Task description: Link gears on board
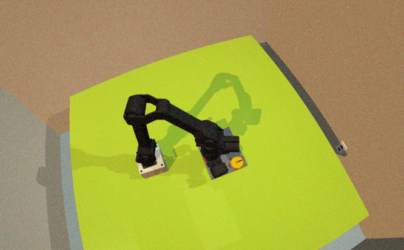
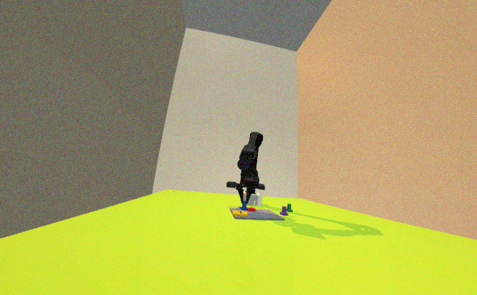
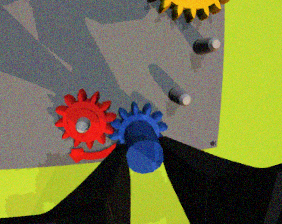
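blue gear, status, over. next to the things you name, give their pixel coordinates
gripper [image 2: 244, 203] [image 3: 142, 147] shut on blue gear [image 2: 243, 208] [image 3: 137, 120]; blue gear beside red gear [image 2: 251, 209] [image 3: 98, 112], seating unclear; two bare pegs toward yellow gear [image 1: 237, 162] [image 2: 239, 213] [image 3: 192, 6]; nothing visibly blocking

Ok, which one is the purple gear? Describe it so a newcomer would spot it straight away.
In the exterior view, find the grey board on the bright yellow-green table. Just off the board's right-hand end stands the purple gear, a toothed base with an upright knob. Its neighbour, the green gear, is farther back; only this one is purple.
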Controlling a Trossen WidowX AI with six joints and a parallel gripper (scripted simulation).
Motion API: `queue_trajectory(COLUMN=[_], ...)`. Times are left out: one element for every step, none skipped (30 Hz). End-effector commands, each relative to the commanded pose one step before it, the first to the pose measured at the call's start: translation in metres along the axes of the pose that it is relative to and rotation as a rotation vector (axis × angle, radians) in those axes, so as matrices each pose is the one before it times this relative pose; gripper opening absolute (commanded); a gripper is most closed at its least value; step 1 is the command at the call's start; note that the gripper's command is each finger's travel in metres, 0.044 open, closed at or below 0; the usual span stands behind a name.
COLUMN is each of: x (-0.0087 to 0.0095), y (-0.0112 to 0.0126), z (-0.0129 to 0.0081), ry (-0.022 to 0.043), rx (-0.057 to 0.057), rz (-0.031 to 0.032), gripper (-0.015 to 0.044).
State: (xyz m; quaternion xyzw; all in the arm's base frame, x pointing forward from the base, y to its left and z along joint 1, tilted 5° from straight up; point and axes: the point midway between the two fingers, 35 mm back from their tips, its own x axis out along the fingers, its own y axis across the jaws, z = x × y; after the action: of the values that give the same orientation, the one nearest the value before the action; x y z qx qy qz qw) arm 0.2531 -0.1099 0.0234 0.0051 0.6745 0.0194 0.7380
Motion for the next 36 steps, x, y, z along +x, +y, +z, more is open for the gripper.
queue_trajectory(x=[-0.00095, -0.00063, -0.00074, -0.00063, -0.00144, -0.00303, -0.00402, -0.00527, -0.00685, -0.00674, -0.00697, -0.0062, -0.00399, -0.00136, 0.0, 0.00943, 0.00001, 0.0, -0.00002, -0.00004, -0.00006, -0.00008, -0.00011, -0.00013, -0.00015, -0.00018, -0.00015, -0.00013, -0.00013, -0.00014, -0.00015, -0.00014, -0.00013, -0.00009, -0.00003, 0.0], y=[0.0, -0.00002, -0.00002, -0.00002, -0.00005, -0.0001, -0.00011, -0.00011, -0.00008, -0.00001, 0.00006, 0.00011, 0.0001, 0.00004, 0.0, 0.0016, 0.00578, 0.00995, 0.01266, 0.01315, 0.01354, 0.01381, 0.01396, 0.01404, 0.01395, 0.01374, 0.01043, 0.00773, 0.00747, 0.00724, 0.00706, 0.00678, 0.00584, 0.00352, 0.0013, 0.00011], z=[0.00019, -0.00008, -0.00009, -0.00008, 0.00013, 0.00024, 0.00026, 0.00025, 0.00016, -0.00002, -0.00021, -0.00034, -0.0003, -0.00012, 0.0, 0.00171, 0.00297, 0.00446, 0.0045, 0.00335, 0.00214, 0.00089, -0.00039, -0.0017, -0.00302, -0.00434, -0.00432, -0.00383, -0.00422, -0.00462, -0.00507, -0.00562, -0.00535, -0.00349, -0.00135, -0.00012], ry=[-0.0016, 0.0, 0.0, 0.0, -0.00001, -0.00003, -0.00003, -0.00003, -0.00003, -0.00002, 0.0, 0.00001, 0.00001, 0.00001, 0.0, -0.00136, 0.00035, 0.00051, 0.00051, 0.0004, 0.0003, 0.00023, 0.00018, 0.00017, 0.00018, 0.00022, 0.00022, 0.0002, 0.00024, 0.00028, 0.00034, 0.00041, 0.00042, 0.00028, 0.00011, 0.00001], rx=[0.0506, 0.0201, 0.0237, 0.0202, 0.0014, 0.0029, 0.0039, 0.005, 0.0065, 0.0063, 0.0065, 0.0058, 0.0037, 0.0013, 0.0, -0.0071, 0.0212, 0.0353, 0.0431, 0.0432, 0.0432, 0.0432, 0.0432, 0.0432, 0.0432, 0.0432, 0.0336, 0.0255, 0.0252, 0.0252, 0.0253, 0.0219, 0.0196, 0.0122, 0.0046, 0.0004], rz=[-0.00047, -0.00001, -0.00001, -0.00001, -0.00001, -0.00003, -0.00004, -0.00005, -0.00005, -0.00005, -0.00004, -0.00003, -0.00002, -0.00001, 0.0, -0.00101, 0.00024, 0.00041, 0.00054, 0.00061, 0.0007, 0.00081, 0.00094, 0.00109, 0.00124, 0.0014, 0.0012, 0.00098, 0.00102, 0.00107, 0.00113, 0.00107, 0.001, 0.00064, 0.00025, 0.00002], gripper=[0.0131, 0.014, 0.014, 0.014, 0.014, 0.014, 0.014, 0.014, 0.014, 0.014, 0.014, 0.014, 0.014, 0.014, 0.014, 0.0166, 0.0193, 0.0219, 0.0245, 0.0271, 0.0298, 0.0324, 0.035, 0.0376, 0.0402, 0.0429, 0.044, 0.044, 0.044, 0.044, 0.044, 0.044, 0.044, 0.044, 0.044, 0.044])
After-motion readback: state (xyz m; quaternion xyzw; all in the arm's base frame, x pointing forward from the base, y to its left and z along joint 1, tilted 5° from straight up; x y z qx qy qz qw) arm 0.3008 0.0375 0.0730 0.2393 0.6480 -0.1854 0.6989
